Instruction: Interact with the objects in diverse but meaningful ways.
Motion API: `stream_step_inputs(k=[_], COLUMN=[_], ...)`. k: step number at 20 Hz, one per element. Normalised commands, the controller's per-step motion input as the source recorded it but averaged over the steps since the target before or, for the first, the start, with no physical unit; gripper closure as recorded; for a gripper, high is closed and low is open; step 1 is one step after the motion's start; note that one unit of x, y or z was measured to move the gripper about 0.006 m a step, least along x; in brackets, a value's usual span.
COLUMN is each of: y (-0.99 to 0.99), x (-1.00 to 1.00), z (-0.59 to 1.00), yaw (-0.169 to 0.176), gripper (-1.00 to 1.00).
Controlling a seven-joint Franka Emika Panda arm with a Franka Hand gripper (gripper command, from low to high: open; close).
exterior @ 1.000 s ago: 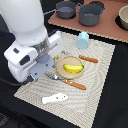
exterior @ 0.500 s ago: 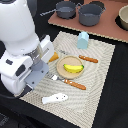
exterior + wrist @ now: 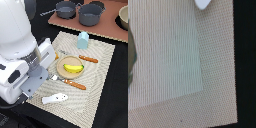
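— Where's the fruit sitting?
— The yellow banana (image 3: pixel 73 68) lies curved on a round tan plate (image 3: pixel 62 71), mid woven placemat (image 3: pixel 102 65). A smooth white fish (image 3: pixel 55 98) lies flat near the mat's edge.
— And the gripper?
— Hidden under the bulky white arm (image 3: pixel 20 55); I can't tell whether it's parted or closed.

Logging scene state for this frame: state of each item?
banana: lying on the round plate
white fish: flat on the placemat
pale blue object: upright on the placemat
grey pots: upright, off the placemat
fingers: not visible, open or shut unclear
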Motion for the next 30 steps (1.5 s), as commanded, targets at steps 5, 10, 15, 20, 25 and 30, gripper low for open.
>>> stream_step_inputs(k=[5,10,15,20,25,30], y=[-0.31,-0.4,-0.18,-0.14,-0.05,-0.21], x=[0.44,0.6,0.66,0.57,0.65,0.68], z=[-0.04,0.07,0.43,0.4,0.43,0.21], yaw=[0.002,0.083,0.057,0.084,0.08,0.054], gripper=[-1.0,-1.0,-1.0,-1.0,-1.0,-1.0])
